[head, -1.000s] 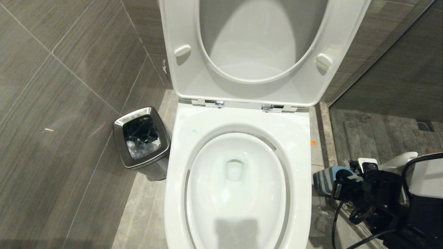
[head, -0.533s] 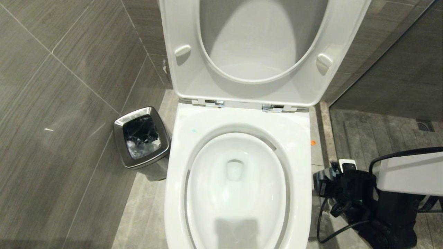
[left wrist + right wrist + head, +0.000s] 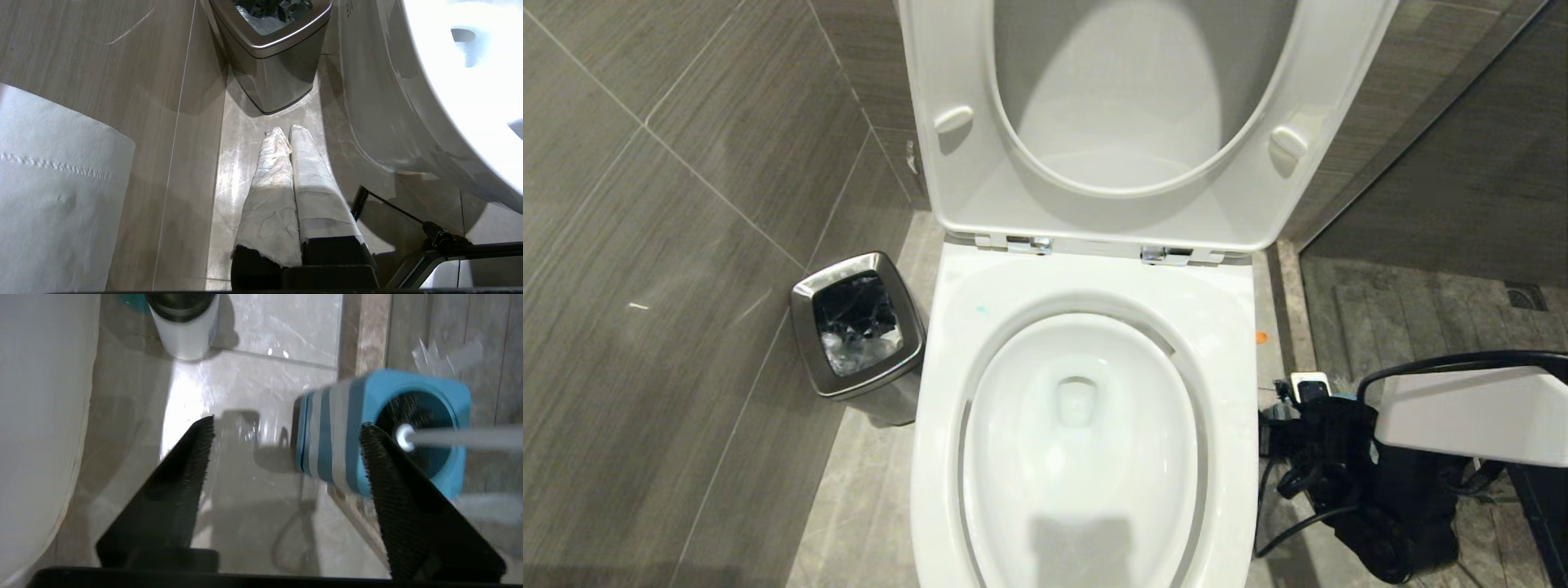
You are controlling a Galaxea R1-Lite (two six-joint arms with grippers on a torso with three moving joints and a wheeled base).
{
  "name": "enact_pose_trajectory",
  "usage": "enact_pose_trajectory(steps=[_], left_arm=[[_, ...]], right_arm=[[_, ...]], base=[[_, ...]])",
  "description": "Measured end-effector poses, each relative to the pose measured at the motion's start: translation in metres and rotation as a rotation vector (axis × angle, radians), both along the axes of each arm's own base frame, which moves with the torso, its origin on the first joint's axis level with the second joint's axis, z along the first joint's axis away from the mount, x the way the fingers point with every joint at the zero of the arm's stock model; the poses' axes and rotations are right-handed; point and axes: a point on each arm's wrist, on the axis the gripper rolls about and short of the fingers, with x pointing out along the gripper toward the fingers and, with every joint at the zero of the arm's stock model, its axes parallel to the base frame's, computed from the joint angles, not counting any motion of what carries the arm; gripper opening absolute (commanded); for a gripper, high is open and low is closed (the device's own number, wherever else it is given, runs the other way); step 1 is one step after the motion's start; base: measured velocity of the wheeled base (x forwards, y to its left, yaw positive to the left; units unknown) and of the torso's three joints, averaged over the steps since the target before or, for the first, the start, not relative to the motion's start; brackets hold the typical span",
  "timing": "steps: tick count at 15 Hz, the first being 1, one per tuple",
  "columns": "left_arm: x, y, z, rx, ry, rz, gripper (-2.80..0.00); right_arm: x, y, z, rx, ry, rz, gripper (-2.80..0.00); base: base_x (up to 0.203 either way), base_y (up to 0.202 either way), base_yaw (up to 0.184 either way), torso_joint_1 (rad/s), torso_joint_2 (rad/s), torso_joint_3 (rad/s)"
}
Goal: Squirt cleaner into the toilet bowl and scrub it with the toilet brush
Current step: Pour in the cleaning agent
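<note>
The white toilet bowl (image 3: 1029, 457) stands open below me, its seat and lid raised. A tiny turquoise speck of cleaner (image 3: 980, 309) sits on the rim. The toilet brush sits with its black head (image 3: 408, 410) in a blue, grey-striped holder (image 3: 347, 424) on the floor, and its white handle (image 3: 466, 437) sticks out sideways. My right gripper (image 3: 287, 422) hangs open just in front of the holder, with floor and part of the holder showing between its fingers. The handle lies beyond one black finger (image 3: 384, 473). My left gripper (image 3: 282, 131), its fingers wrapped in white, is shut and parked low beside the toilet.
A steel bin (image 3: 858, 335) with a black liner stands left of the toilet, close to the left gripper. A toilet paper roll (image 3: 53, 183) hangs on the wall beside it. A white container with a dark top (image 3: 186, 326) stands on the floor beyond the right gripper. My right arm (image 3: 1462, 412) fills the lower right.
My right arm has swung lower and toward the toilet. It now covers the blue holder and the white handle that showed beside it a second ago.
</note>
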Motion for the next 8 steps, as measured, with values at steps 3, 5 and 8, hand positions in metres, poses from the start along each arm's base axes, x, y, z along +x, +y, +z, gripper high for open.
enact_pose_trajectory(steps=[3, 5, 8], left_arm=[[0.000, 0.000, 0.000, 0.000, 0.000, 0.000, -2.80], [0.000, 0.000, 0.000, 0.000, 0.000, 0.001, -2.80], [0.000, 0.000, 0.000, 0.000, 0.000, 0.000, -2.80]], right_arm=[[0.021, 0.003, -0.002, -0.016, -0.053, 0.005, 0.00], [0.032, 0.005, -0.006, -0.067, -0.065, 0.020, 0.00], [0.048, 0.009, -0.011, -0.107, -0.095, 0.049, 0.00]], base=[[0.000, 0.000, 0.000, 0.000, 0.00, 0.000], [0.000, 0.000, 0.000, 0.000, 0.00, 0.000], [0.000, 0.000, 0.000, 0.000, 0.00, 0.000]])
